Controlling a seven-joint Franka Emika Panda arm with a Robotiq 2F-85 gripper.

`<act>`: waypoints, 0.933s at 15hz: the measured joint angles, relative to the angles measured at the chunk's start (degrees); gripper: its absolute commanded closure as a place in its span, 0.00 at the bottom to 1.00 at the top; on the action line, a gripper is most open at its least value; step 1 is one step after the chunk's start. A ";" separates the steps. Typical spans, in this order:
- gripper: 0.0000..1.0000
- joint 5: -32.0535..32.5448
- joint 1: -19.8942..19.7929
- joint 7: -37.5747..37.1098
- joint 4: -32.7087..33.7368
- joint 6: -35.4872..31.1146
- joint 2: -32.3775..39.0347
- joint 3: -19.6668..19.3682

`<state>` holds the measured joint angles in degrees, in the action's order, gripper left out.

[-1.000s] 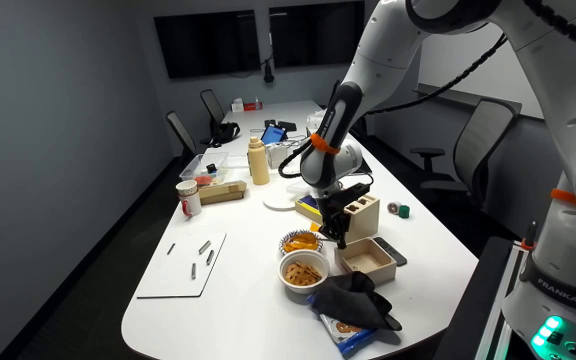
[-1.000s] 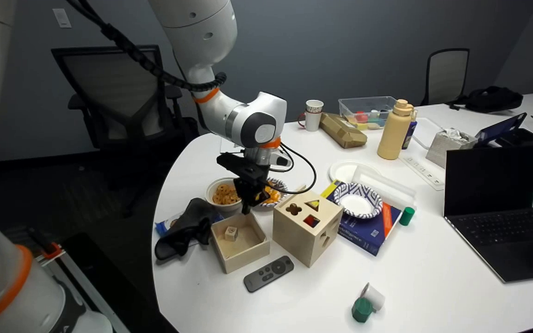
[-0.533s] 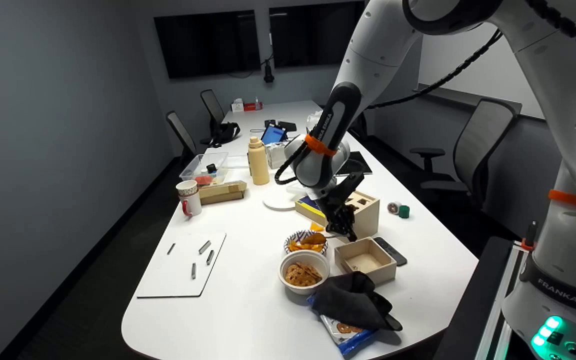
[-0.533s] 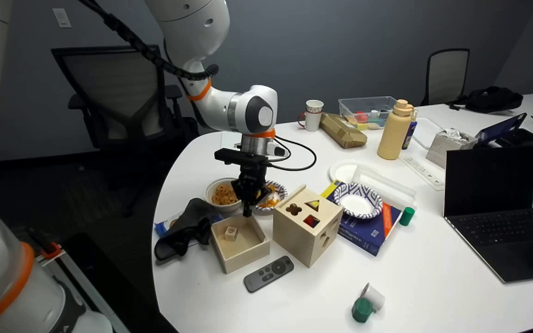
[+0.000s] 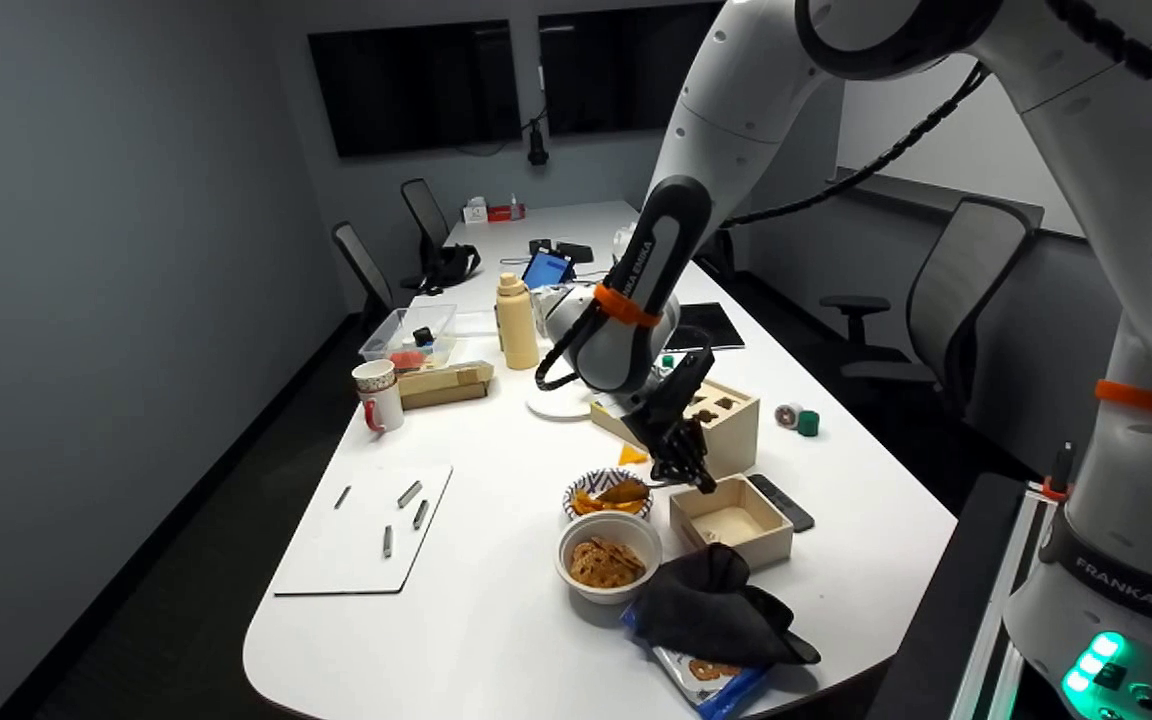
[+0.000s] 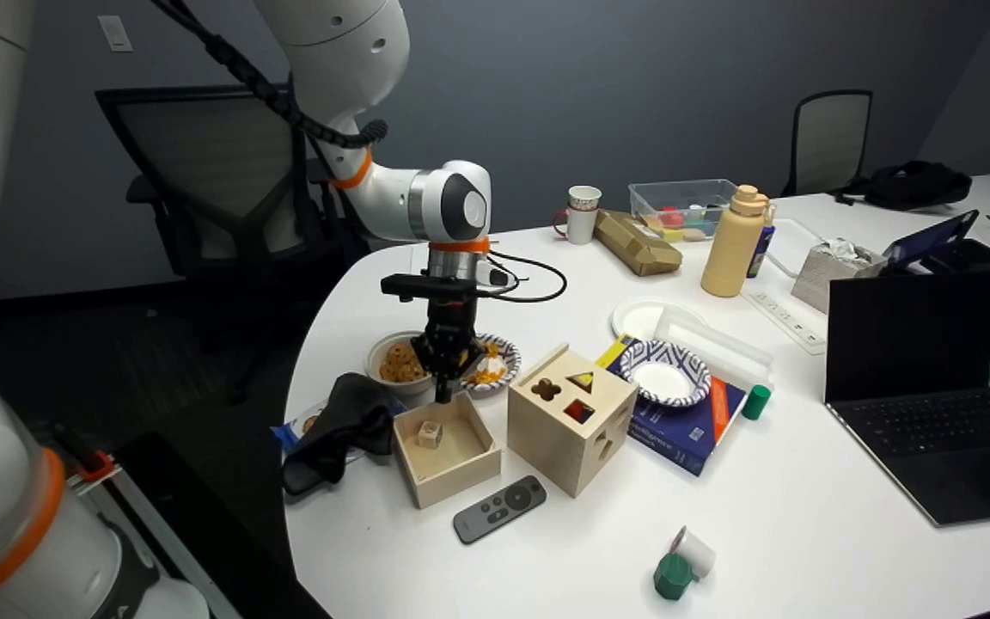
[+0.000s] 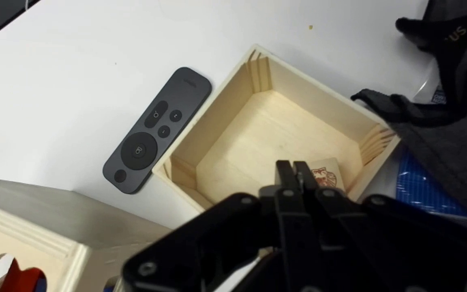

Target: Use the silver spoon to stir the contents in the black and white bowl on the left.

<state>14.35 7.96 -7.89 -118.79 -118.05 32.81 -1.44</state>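
The black and white bowl (image 5: 570, 500) has a patterned rim and holds a heap of orange-yellow contents (image 5: 596, 502). In an exterior view the bowl (image 6: 508, 351) and contents (image 6: 486, 373) are partly behind my gripper (image 6: 443, 394). My gripper (image 5: 704, 486) is shut on the silver spoon (image 5: 664, 486), whose thin handle runs sideways from the fingertips over the bowl's rim. The spoon's head lies among the contents. In the wrist view, the fingertips (image 7: 293, 165) are almost together, with a sliver of the spoon (image 7: 300, 179) between them; the bowl is hidden there.
A white bowl of pretzels (image 5: 562, 562) touches or nearly touches the patterned bowl. An open wooden box (image 6: 448, 488), a wooden shape cube (image 6: 546, 447), a black cloth (image 5: 716, 605) and a remote (image 6: 499, 509) stand close around. An orange piece (image 5: 633, 455) lies on the table.
My gripper has shifted with the spoon, whose head has moved within the contents. The patterned bowl, pretzel bowl, cloth and snack pack have slid slightly; the stirred heap has shifted, showing the bowl's white bottom.
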 measured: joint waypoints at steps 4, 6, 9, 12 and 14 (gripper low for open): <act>0.99 -0.46 -0.61 -2.63 0.33 -3.64 0.61 -0.46; 0.99 -0.36 -0.78 -4.50 0.33 -5.98 0.81 -1.07; 0.99 2.09 -0.03 -7.48 0.48 -6.56 0.83 -2.88; 0.99 6.64 1.71 -10.25 1.23 -2.41 0.83 -4.87; 0.99 8.25 2.42 -10.82 2.08 1.95 0.91 -4.99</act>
<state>22.60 10.38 -18.71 -116.71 -116.10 33.72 -6.44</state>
